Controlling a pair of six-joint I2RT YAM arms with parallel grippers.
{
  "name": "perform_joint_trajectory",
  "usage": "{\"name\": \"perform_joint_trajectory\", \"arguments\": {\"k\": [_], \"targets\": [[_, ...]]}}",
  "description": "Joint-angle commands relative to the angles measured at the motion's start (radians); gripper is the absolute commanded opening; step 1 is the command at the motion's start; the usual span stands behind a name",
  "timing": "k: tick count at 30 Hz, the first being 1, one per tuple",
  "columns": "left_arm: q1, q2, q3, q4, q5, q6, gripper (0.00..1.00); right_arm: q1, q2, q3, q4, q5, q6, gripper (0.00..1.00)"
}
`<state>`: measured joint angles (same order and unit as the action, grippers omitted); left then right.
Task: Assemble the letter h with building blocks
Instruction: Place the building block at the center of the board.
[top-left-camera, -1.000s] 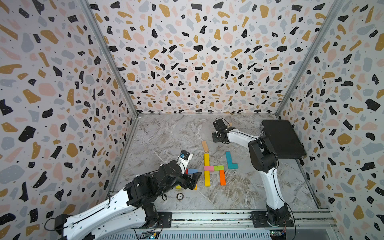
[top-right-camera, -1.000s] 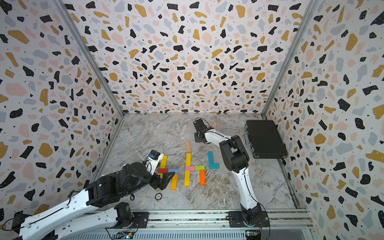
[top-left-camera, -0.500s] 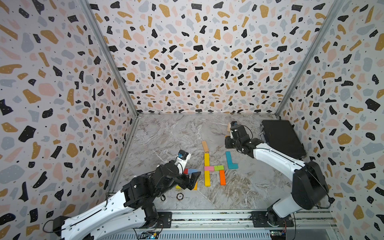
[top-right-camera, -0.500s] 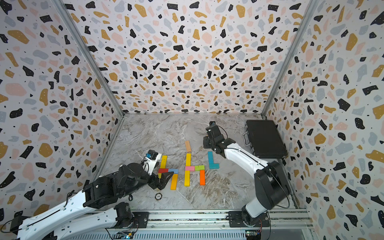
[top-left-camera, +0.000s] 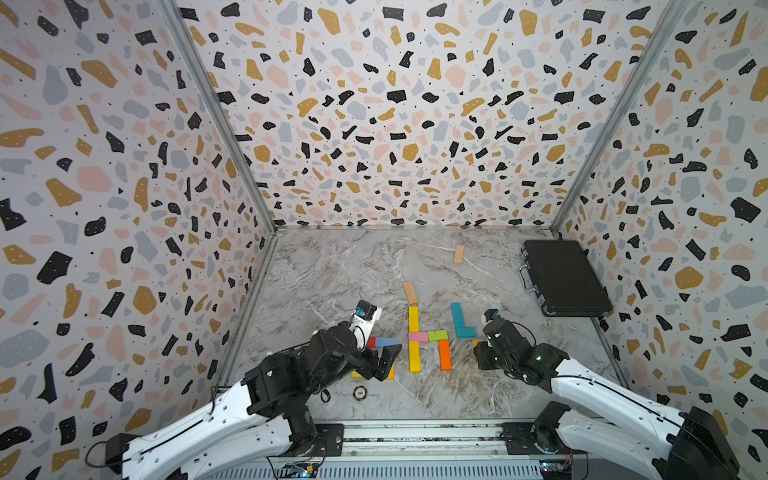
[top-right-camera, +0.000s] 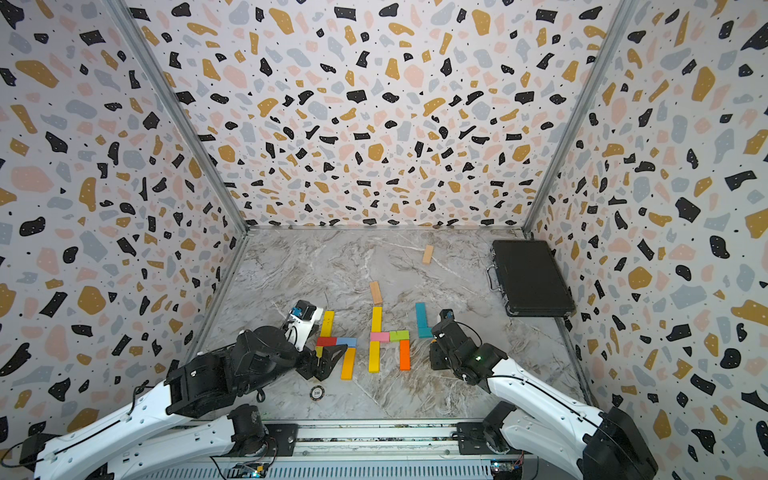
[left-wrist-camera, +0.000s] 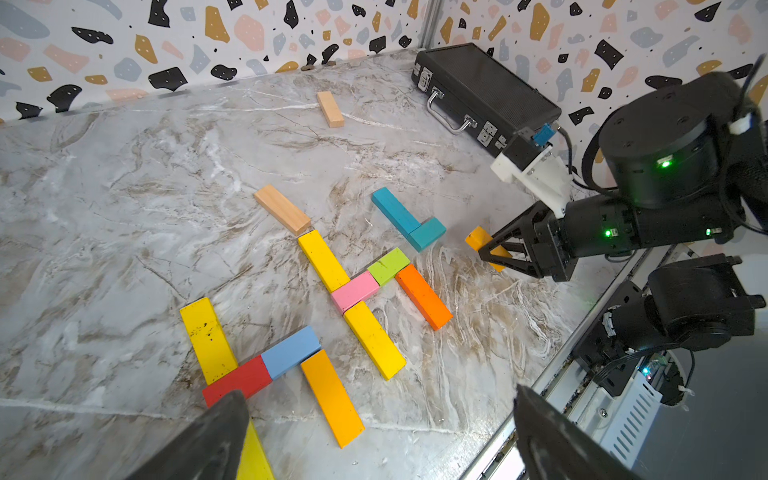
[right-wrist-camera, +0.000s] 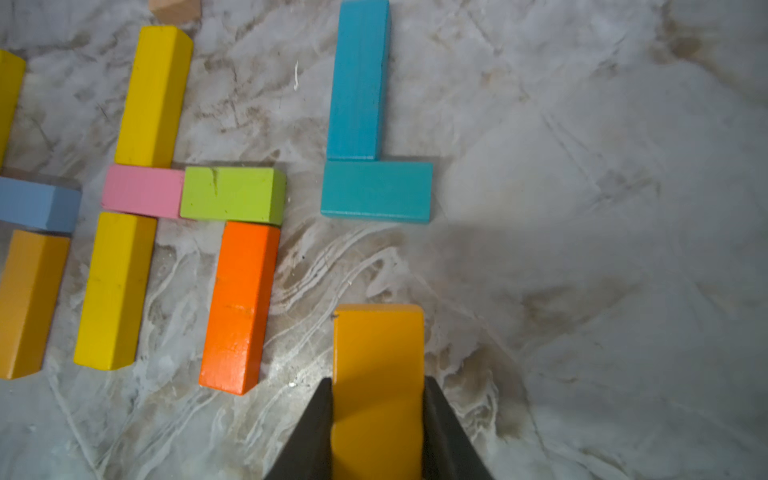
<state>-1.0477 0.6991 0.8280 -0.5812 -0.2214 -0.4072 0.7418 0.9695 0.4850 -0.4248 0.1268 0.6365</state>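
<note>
The right tool (right-wrist-camera: 378, 386) is pinched tight on an amber block (right-wrist-camera: 376, 340), just on the near side of the teal L (right-wrist-camera: 357, 124). The left tool (top-left-camera: 382, 365) gapes wide and empty, well to that L's left. This looks like the placing step: the block should butt squarely under the L's foot without nudging it.
</note>
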Motion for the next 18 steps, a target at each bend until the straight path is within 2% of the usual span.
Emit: {"name": "perform_joint_trajectory", "arguments": {"k": [1, 6, 9, 11, 16, 18], "targets": [[0.008, 0.002, -0.012, 0.042, 0.004, 0.004, 0.99, 0.034, 0.032, -0.025, 0.038, -0.042, 0.018, 0.29], [0.008, 0.006, -0.006, 0.034, 0.001, 0.002, 0.99, 0.078, 0.125, -0.014, 0.071, -0.061, -0.015, 0.29], [0.008, 0.004, -0.007, 0.032, 0.000, 0.001, 0.99, 0.097, 0.148, -0.017, 0.076, -0.066, -0.015, 0.33], [0.008, 0.005, -0.007, 0.030, -0.001, 0.001, 0.99, 0.108, 0.163, -0.013, 0.048, -0.041, -0.003, 0.40], [0.008, 0.009, -0.007, 0.037, 0.000, 0.004, 0.99, 0.117, 0.164, -0.001, -0.024, 0.008, 0.024, 0.66], [0.008, 0.010, -0.006, 0.039, 0.000, 0.005, 0.99, 0.123, 0.164, 0.007, -0.043, 0.011, 0.029, 0.70]]}}
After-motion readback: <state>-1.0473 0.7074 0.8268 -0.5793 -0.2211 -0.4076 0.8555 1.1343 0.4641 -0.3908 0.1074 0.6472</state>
